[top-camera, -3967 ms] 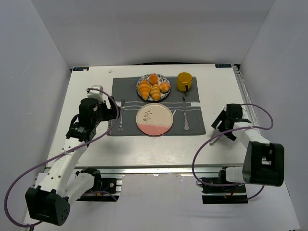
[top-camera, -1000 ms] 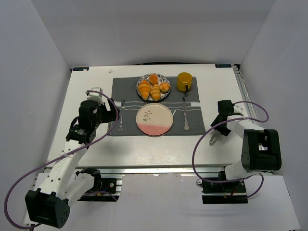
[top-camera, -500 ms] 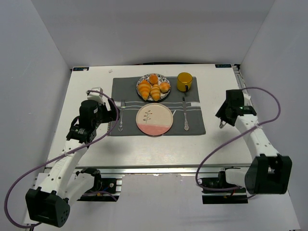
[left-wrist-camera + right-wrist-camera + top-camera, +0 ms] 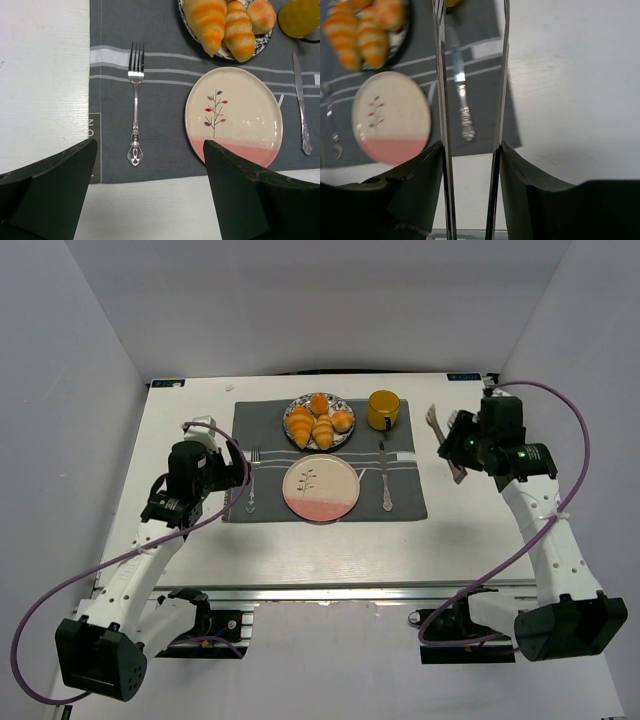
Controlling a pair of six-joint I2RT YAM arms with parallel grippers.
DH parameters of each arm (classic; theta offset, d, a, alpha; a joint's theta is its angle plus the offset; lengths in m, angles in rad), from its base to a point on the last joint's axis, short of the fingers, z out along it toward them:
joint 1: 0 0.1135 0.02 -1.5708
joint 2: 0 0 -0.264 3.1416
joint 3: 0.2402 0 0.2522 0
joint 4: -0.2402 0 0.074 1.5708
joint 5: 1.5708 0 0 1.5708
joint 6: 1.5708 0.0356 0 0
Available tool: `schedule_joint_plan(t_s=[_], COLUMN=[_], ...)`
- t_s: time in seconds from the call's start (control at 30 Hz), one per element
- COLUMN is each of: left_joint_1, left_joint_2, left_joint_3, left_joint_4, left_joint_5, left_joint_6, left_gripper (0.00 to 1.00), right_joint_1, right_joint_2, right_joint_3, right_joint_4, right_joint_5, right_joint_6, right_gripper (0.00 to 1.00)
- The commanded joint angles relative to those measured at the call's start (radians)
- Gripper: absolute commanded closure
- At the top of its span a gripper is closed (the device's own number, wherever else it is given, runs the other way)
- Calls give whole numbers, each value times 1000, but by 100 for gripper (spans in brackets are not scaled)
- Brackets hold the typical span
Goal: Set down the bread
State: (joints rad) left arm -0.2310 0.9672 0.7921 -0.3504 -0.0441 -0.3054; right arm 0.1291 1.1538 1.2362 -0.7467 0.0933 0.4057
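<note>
The bread (image 4: pixel 322 431) is a slim golden ridged roll lying on a patterned plate (image 4: pixel 338 403) at the back of the grey placemat, between a wider orange croissant (image 4: pixel 299 424) and rounder buns; it also shows in the wrist views as the bread (image 4: pixel 239 35) and the bread (image 4: pixel 372 42). My right gripper (image 4: pixel 466 443) hangs in the air right of the mat, shut on metal tongs (image 4: pixel 441 100) whose two blades run forward between its fingers. My left gripper (image 4: pixel 150 170) hovers open over the mat's near left edge, holding nothing.
A cream-and-pink plate (image 4: pixel 321 488) sits bare in the mat's middle, with a fork (image 4: pixel 251 483) to its left and a knife (image 4: pixel 385 480) to its right. A yellow mug (image 4: pixel 383 410) stands beside the bread plate. White walls enclose the table.
My right arm rose from low over the table at the right, lifting the tongs and swinging back toward the mug. The left arm barely moved.
</note>
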Motion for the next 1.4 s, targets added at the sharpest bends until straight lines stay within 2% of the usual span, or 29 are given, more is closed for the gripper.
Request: schedule_joint_plan(t_s=[0.0,0.13,0.3,0.43,0.67,0.9,1.37], left_joint_1=[2,2,2,2,2,2,2], left_joint_2=[-8,-18,-15,14,-13,-5,5], left_joint_3=[45,42,48,97,64,56,18], left_joint_4=[11,10,28,11,11,16,21], left_joint_5=[-8,-27,-42,-39,-88,-102,-76], left_joint_6=[-15,-18,-21,-23,-46,-32,-44], left_gripper=[2,2,2,2,2,2,2], right_joint_1=[102,254,333,378,408,432,452], right_joint_2=[30,96,219,303,441,552,669], right_joint_3=[110,157,187,215,227,261,283], right_joint_4=[39,101,191,221,294,345,365], right_joint_5=[-130,-144,-193,-169,-69,-38,-78], right_joint_6=[-38,-57,-116,-139,-94,-51,-34], right_gripper=[48,48,48,48,48,48,47])
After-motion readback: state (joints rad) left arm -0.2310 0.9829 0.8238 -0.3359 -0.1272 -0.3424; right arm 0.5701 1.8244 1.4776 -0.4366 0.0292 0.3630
